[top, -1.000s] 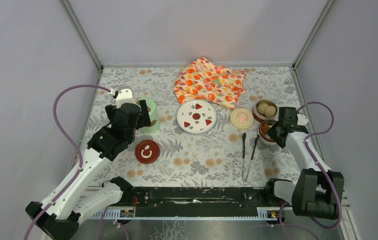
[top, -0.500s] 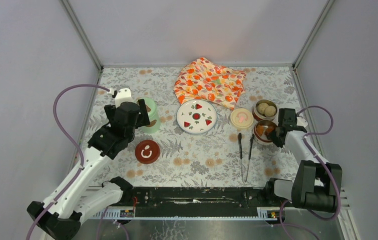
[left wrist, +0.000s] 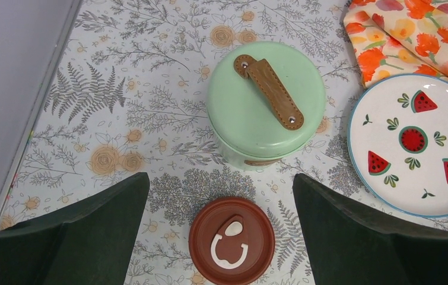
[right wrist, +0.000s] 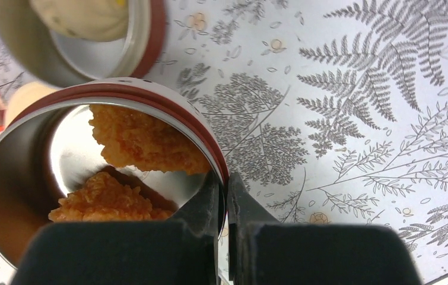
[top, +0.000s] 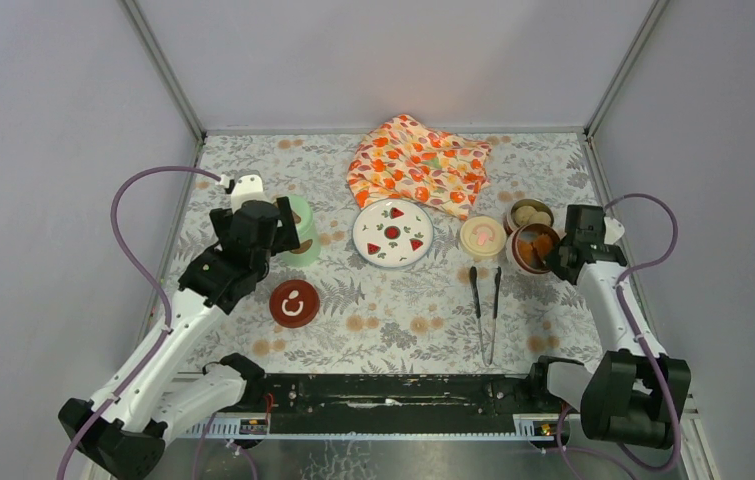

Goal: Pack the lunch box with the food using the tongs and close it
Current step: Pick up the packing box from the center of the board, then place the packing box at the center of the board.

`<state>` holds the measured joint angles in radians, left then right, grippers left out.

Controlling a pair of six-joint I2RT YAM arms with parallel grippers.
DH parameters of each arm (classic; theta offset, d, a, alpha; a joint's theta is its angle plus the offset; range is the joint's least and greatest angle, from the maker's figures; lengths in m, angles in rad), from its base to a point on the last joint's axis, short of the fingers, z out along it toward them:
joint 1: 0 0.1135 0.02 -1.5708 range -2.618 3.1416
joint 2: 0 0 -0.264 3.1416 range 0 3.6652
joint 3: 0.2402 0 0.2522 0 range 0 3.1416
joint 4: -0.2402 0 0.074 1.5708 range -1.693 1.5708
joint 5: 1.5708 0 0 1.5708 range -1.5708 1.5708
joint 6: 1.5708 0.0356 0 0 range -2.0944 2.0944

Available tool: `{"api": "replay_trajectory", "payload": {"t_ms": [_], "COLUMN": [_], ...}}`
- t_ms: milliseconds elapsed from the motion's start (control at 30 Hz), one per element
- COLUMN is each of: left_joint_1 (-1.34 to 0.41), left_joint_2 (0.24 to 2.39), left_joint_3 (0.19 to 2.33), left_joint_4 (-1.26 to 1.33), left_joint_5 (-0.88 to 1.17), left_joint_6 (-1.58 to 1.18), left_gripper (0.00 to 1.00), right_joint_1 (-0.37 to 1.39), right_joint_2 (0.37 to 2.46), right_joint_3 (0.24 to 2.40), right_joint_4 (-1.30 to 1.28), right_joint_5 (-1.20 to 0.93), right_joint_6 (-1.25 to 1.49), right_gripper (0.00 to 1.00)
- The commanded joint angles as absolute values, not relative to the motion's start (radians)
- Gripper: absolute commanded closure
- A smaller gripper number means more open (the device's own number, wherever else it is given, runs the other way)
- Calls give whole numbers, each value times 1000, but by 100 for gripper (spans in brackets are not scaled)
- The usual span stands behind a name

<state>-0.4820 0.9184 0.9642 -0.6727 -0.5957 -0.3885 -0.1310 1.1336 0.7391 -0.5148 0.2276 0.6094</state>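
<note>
Right gripper point(right wrist: 224, 202) fingers now pinch rim of low steel bowl point(right wrist: 25, 160) holding orange-red fried chunks point(right wrist: 144, 139) — bowl shifted farther, desk point(top: 393, 335) right. Left gripper point(left wrist: 220, 184) fingers spread. Slim dark metal tongs point(top: 479, 308) unheld — packing pending.

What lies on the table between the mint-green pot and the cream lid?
The white plate with watermelon prints lies between the mint-green pot and the cream lid, touching neither. The top external view shows this.
</note>
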Motion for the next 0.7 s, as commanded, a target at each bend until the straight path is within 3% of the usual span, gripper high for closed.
{"api": "replay_trajectory", "payload": {"t_ms": [0,333,667], "left_joint_1": [-463,-450,-443], "left_joint_2": [921,894,880], "left_joint_3": [957,948,935], "left_joint_4": [-624,-617,-601], "left_joint_5": [-577,-574,-549], "left_joint_6": [-382,-376,-371], "left_gripper": [2,2,2], "right_joint_1": [-97,302,696], "right_joint_2": [1091,1131,1316], "right_joint_3": [841,951,983], "right_joint_4": [-544,-629,-567], "right_joint_5": [154,202,233], "right_joint_6": [524,520,545], "right_gripper": [100,100,100]}}
